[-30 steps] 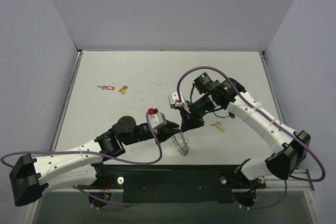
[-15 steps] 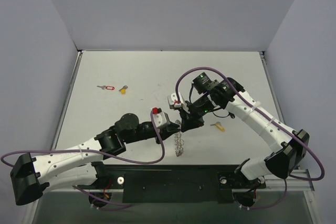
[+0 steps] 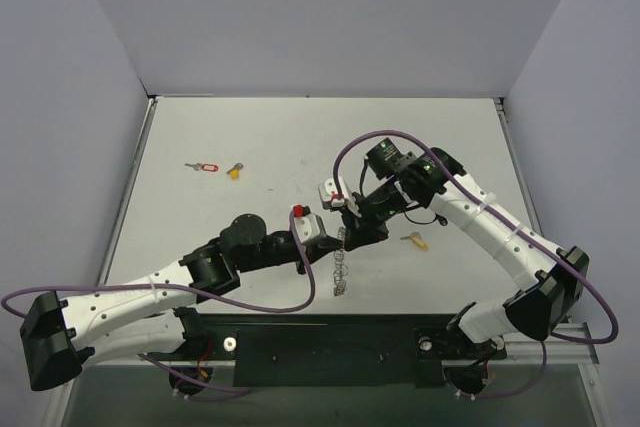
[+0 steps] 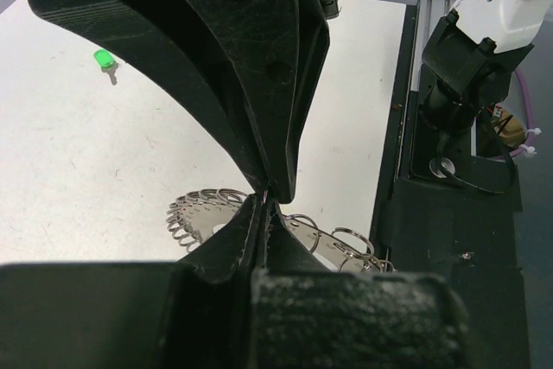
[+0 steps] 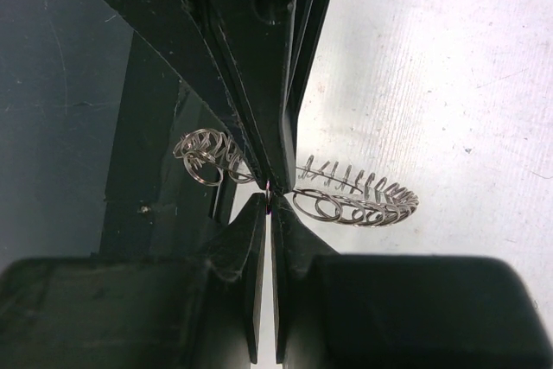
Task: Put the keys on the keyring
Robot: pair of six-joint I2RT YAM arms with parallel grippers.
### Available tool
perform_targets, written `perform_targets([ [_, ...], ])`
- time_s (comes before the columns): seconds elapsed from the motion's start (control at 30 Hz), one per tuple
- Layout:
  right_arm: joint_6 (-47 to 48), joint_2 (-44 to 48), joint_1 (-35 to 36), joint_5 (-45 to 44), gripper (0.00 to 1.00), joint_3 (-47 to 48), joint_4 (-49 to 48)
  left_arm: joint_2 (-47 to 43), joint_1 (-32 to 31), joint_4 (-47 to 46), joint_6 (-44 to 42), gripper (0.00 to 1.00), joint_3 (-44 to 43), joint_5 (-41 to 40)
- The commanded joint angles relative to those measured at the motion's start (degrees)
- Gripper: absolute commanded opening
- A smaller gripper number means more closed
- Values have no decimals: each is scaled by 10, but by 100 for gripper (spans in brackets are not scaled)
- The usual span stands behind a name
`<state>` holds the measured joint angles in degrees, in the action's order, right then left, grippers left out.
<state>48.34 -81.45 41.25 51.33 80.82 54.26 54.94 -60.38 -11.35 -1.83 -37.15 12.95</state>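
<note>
The keyring (image 3: pixel 340 267), a silvery coil, hangs edge-on above the table near its front edge. My left gripper (image 3: pixel 336 240) and my right gripper (image 3: pixel 349 236) meet tip to tip at its top, both shut on its wire. In the left wrist view the keyring (image 4: pixel 203 213) spreads behind my shut left gripper (image 4: pixel 267 206). In the right wrist view the keyring (image 5: pixel 363 200) runs through my shut right gripper (image 5: pixel 271 199). Keys lie loose: a red-tagged key (image 3: pixel 205 167), a yellow key (image 3: pixel 235 171), another yellow key (image 3: pixel 415 240) and a green key (image 4: pixel 104 60).
The black base rail (image 3: pixel 320 347) runs along the near edge, with the right arm's base (image 4: pixel 458 84) to the right of the ring. Purple cables (image 3: pixel 300 297) loop off both arms. Grey walls (image 3: pixel 70 97) close in the table on three sides.
My left gripper has moved right to meet the right gripper and has shut on the keyring. The ring has shifted a little up and left. The right arm has barely moved.
</note>
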Motion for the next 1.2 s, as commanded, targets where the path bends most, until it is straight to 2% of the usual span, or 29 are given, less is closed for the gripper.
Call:
perform_targets([
  [0.0, 6, -3, 6, 30, 0, 22, 27, -4, 3, 6, -18, 0, -22, -2],
  [0.07, 7, 0, 4, 36, 12, 22, 26, -13, 3, -11, -20, 0, -9, -2],
  [0.1, 8, 4, -2, 40, 25, 22, 30, -22, 3, -18, -22, 0, 6, -1],
  [0.13, 15, 7, -6, 53, 30, 20, 30, -29, 3, -37, -25, 0, 15, 1],
  [0.17, 19, 15, -14, 60, 38, 18, 35, -42, 3, -52, -27, 0, 35, 1],
  [0.3, 80, 41, -49, 83, 47, 13, 77, -83, 3, -129, -40, 0, 95, 23],
  [0.53, 201, 73, -132, 127, 50, -37, 111, -132, 13, -300, -20, 0, 176, 85],
  [0.7, 274, 71, -178, 170, 50, -79, 124, -142, 16, -314, -15, 0, 180, 124],
  [0.93, 309, 55, -210, 183, 51, -96, 146, -149, 38, -347, 15, 0, 182, 180],
  [1.17, 336, 36, -216, 185, 52, -107, 161, -121, 96, -472, 138, 0, 186, 276],
])
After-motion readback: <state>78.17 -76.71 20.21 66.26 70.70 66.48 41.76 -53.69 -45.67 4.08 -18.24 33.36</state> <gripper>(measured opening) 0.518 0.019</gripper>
